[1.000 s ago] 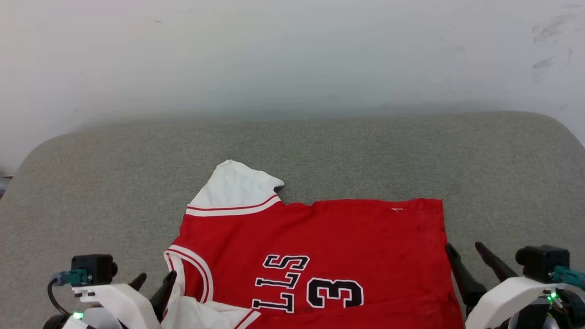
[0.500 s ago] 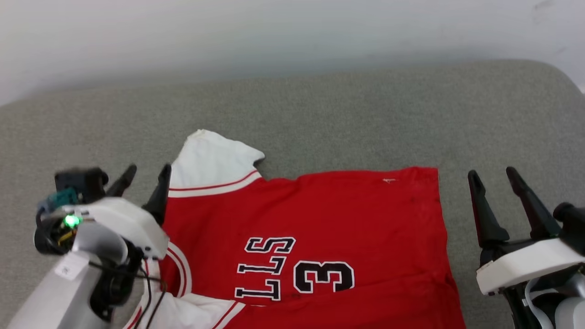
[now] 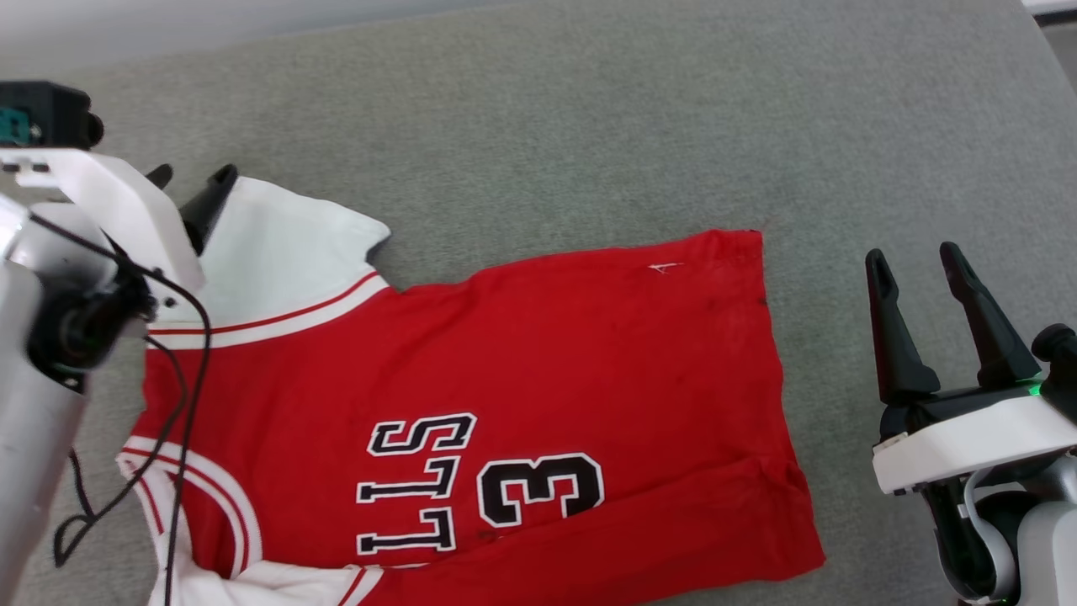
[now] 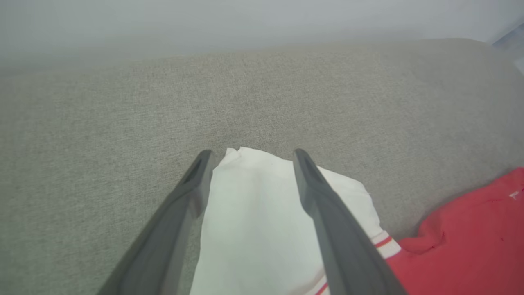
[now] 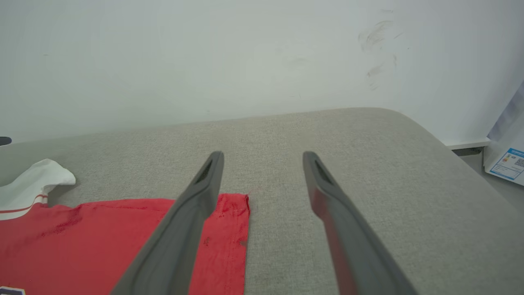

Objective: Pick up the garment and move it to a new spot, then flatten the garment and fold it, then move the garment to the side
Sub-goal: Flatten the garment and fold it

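The garment (image 3: 538, 362), a red jersey with white sleeves and black letters and numbers, lies flat on the grey padded surface (image 3: 589, 126), collar to the left, hem to the right. My left gripper (image 3: 190, 180) is open over the far white sleeve (image 4: 254, 213), its two fingers straddling the sleeve's tip with nothing pinched. The right gripper (image 3: 915, 252) stands open beside the hem's far corner (image 5: 239, 205), apart from the cloth. The near sleeve is bunched at the bottom left of the head view.
A white wall (image 5: 245, 57) rises behind the grey surface, whose rounded right edge (image 5: 442, 143) drops to the floor. A printed label or box (image 5: 507, 164) stands past that edge. Bare grey fabric lies beyond and to the right of the jersey.
The head camera has tilted down, so the whole picture shifted. My left gripper reached forward from beside the collar to the far sleeve's tip. The right gripper rose along the hem side.
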Tool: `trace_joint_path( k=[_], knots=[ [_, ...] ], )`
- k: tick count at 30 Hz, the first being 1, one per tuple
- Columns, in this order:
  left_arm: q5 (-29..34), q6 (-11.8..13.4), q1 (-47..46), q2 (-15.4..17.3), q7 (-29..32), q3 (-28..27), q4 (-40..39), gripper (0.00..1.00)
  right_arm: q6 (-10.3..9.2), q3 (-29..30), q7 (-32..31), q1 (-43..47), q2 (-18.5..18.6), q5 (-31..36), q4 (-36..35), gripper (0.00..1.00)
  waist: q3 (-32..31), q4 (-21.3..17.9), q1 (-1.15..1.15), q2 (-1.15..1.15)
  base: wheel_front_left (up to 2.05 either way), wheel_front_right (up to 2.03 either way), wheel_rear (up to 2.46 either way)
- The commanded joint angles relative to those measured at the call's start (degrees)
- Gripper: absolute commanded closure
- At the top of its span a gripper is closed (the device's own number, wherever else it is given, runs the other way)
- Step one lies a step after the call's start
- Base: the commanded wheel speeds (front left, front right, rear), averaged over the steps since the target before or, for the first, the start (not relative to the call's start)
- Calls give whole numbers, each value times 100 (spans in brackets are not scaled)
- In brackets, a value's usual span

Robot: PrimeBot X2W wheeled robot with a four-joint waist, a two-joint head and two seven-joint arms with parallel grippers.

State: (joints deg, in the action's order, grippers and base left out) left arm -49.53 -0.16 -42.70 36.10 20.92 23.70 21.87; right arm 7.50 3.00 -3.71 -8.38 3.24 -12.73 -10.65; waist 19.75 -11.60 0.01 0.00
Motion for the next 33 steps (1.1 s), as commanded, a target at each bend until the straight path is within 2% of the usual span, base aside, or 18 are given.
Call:
trace_joint_path(
  k=[1,4,8,14,18,19,20,22,27,33],
  knots=[
    [-94,-71,-161,105,312,30,143,0,-2,-22,46,-101,-34,-67,38,0,174,-194,-1,0,0,0,0],
    [-282,-168,-457,278,1064,92,453,0,-2,-69,108,-125,-40,-116,109,0,275,-319,-1,0,0,0,0],
    [-494,-129,-672,456,1929,154,721,0,-2,-120,218,-145,-41,-272,232,0,399,-457,-1,0,0,0,0],
    [-590,-20,-759,548,2589,283,888,0,-2,-187,320,-188,-41,-480,436,0,598,-570,-1,0,0,0,0],
    [-582,11,-585,455,3085,561,948,0,-2,-226,336,-252,-39,-587,570,0,686,-599,-1,0,0,0,0],
    [-610,24,-527,400,3197,621,959,55,-2,-224,347,-266,-39,-610,598,0,698,-599,-1,0,0,0,0],
    [-632,45,-481,355,3283,669,969,68,-2,-229,347,-269,-40,-663,627,0,712,-600,-1,0,0,0,0],
    [-664,69,-421,269,3380,738,981,100,-2,-241,343,-301,-40,-697,673,0,739,-604,-1,0,0,0,0],
    [-627,122,-381,213,3285,766,1005,100,-2,-290,218,-342,-40,-826,815,0,750,-605,-1,0,0,0,0],
    [-587,2,-478,262,2936,640,965,100,-2,-209,-337,-529,-36,-1237,1288,0,515,-533,-1,0,0,0,0]
  ],
)
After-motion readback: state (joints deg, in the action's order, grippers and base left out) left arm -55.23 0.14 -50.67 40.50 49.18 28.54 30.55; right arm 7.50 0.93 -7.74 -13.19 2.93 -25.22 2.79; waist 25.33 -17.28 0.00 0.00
